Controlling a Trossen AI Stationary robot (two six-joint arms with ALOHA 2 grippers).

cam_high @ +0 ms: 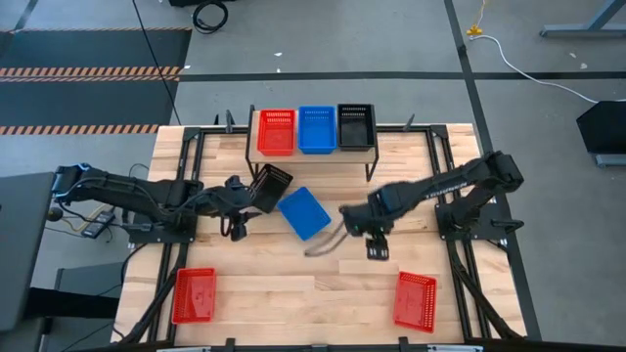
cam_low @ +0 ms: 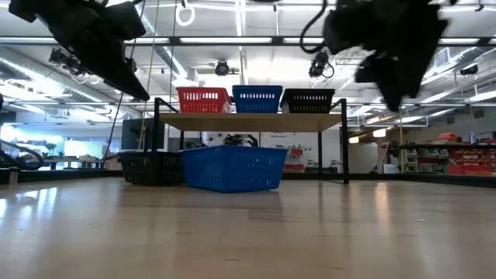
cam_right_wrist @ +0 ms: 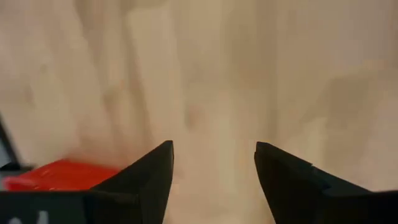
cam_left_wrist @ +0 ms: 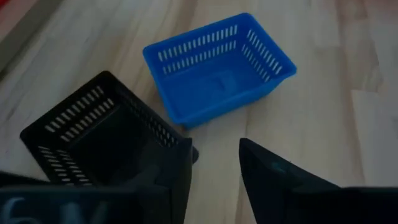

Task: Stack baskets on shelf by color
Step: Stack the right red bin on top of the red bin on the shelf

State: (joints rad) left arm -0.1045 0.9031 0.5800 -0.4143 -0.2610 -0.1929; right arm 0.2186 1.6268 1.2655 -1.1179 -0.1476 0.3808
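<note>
On the shelf (cam_high: 313, 156) at the far side stand a red basket (cam_high: 276, 132), a blue basket (cam_high: 316, 129) and a black basket (cam_high: 355, 126) in a row. In front of it, another black basket (cam_left_wrist: 93, 140) and another blue basket (cam_left_wrist: 217, 65) rest on the table, side by side. My left gripper (cam_left_wrist: 214, 168) hangs open above the table just short of these two, slanting down toward them. My right gripper (cam_right_wrist: 213, 162) is open and points down over bare wood to the right of the blue basket (cam_high: 304, 212). A red basket (cam_right_wrist: 56, 174) shows at the edge of its view.
Two red baskets lie near the table's front edge, one at the left (cam_high: 194, 295) and one at the right (cam_high: 415, 300). Bare wood lies between them. Black frame rails (cam_high: 445, 186) run along both sides of the table.
</note>
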